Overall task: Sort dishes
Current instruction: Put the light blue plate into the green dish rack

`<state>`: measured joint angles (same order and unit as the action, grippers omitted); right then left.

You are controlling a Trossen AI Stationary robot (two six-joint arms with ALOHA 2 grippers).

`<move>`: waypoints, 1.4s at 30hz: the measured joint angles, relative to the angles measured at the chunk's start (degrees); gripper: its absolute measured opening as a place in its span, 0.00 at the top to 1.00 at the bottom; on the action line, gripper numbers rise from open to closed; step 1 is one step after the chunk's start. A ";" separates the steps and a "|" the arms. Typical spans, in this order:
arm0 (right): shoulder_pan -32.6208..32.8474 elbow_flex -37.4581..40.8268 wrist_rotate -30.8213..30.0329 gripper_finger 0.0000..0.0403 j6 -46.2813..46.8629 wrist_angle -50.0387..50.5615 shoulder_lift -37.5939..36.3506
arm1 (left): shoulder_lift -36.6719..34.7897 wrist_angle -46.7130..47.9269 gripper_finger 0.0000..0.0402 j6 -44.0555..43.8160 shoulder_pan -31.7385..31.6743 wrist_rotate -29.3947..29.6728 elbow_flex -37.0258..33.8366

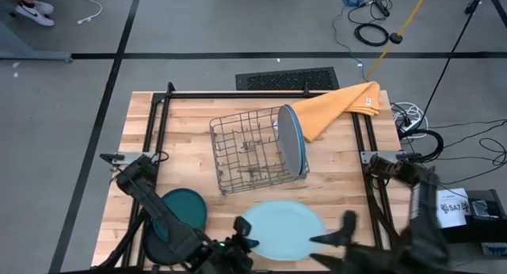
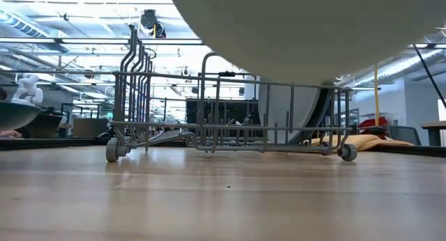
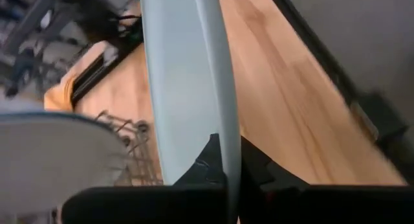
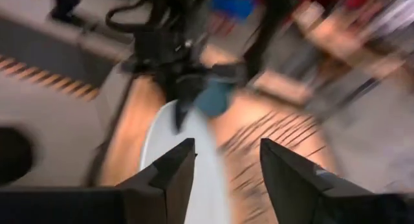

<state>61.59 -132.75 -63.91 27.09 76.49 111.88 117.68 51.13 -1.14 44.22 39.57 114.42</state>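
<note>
A pale blue plate (image 1: 283, 229) hangs over the table's near edge, with my left gripper (image 1: 245, 229) shut on its left rim. My right gripper (image 1: 329, 238) stands open at the plate's right rim; in the right wrist view the plate (image 4: 194, 166) lies ahead of its spread fingers. The wire rack (image 1: 253, 151) stands mid-table, with a bright blue plate (image 1: 282, 135) and a grey plate (image 1: 294, 146) on edge at its right end. A dark teal plate (image 1: 184, 208) and a black plate (image 1: 157, 248) lie flat at the near left. My left gripper pinches the pale blue plate's rim (image 3: 222, 130) between its two fingers, one finger (image 3: 206, 160) on each face. The fingers come from the table's left, slanting down. The plate is lifted clear of the table, roughly level; its underside (image 2: 313, 32) shows from below.
A yellow-orange cloth (image 1: 342, 106) lies at the far right corner, beside the rack's right end. A black tube frame (image 1: 158, 127) borders the tabletop. Bare wood (image 2: 223, 192) lies between the rack and the near edge.
</note>
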 joint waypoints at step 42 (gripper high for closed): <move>9.77 0.11 -26.13 1.00 -13.45 3.89 3.62 | -8.12 0.32 0.98 -70.71 -28.13 8.78 -1.35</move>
<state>71.36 -132.64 -90.03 13.64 80.38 115.50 109.56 51.45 -71.86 16.09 48.35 113.07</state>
